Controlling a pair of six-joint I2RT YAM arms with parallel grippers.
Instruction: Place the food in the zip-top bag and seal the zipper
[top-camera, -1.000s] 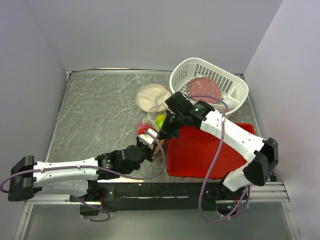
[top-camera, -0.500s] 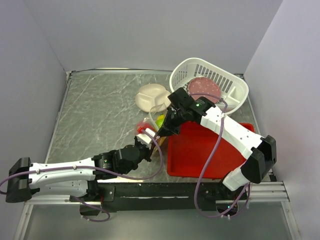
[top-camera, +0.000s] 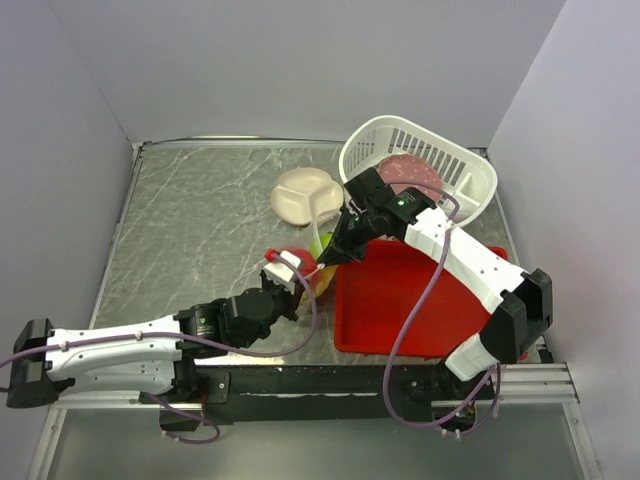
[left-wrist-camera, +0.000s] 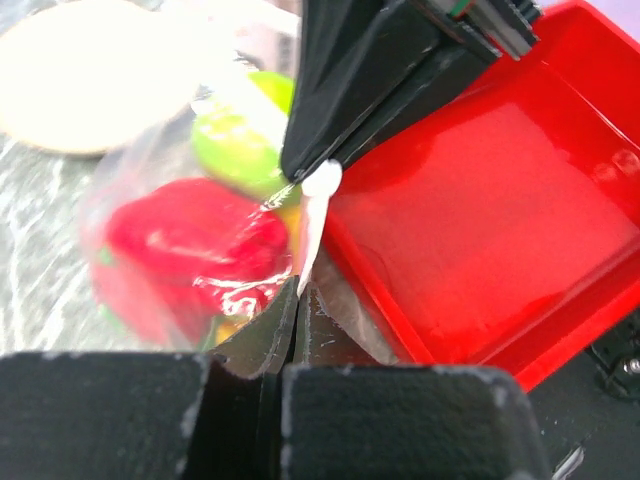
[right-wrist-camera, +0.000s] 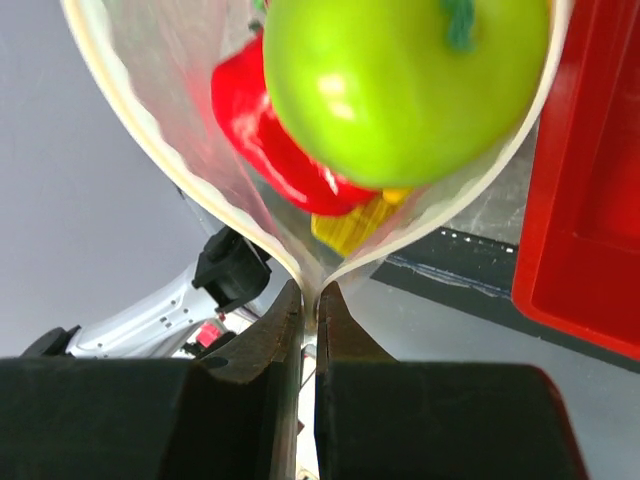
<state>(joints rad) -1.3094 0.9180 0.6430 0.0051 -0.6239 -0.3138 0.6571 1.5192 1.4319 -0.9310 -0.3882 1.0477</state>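
The clear zip-top bag (top-camera: 306, 256) hangs between my two grippers by the red tray's left edge. It holds the green apple (right-wrist-camera: 400, 80), the red dragon fruit (right-wrist-camera: 265, 135) and the yellow corn (right-wrist-camera: 350, 225). My left gripper (left-wrist-camera: 297, 292) is shut on the bag's edge, as is my right gripper (right-wrist-camera: 312, 298). The zipper (right-wrist-camera: 150, 130) shows as a whitish strip that opens into a loop round the food in the right wrist view. In the top view my left gripper (top-camera: 298, 283) and right gripper (top-camera: 328, 260) are close together. The apple (left-wrist-camera: 230, 150) and dragon fruit (left-wrist-camera: 190, 240) show blurred through the plastic.
A red tray (top-camera: 420, 300) lies at the front right. A white slotted basket (top-camera: 475, 185) with a reddish speckled disc (top-camera: 400, 165) stands at the back right. A cream divided plate (top-camera: 300, 195) lies behind the bag.
My left arm has moved only slightly to the left and my right gripper has shifted a little toward the back right. Both stay shut on the bag.
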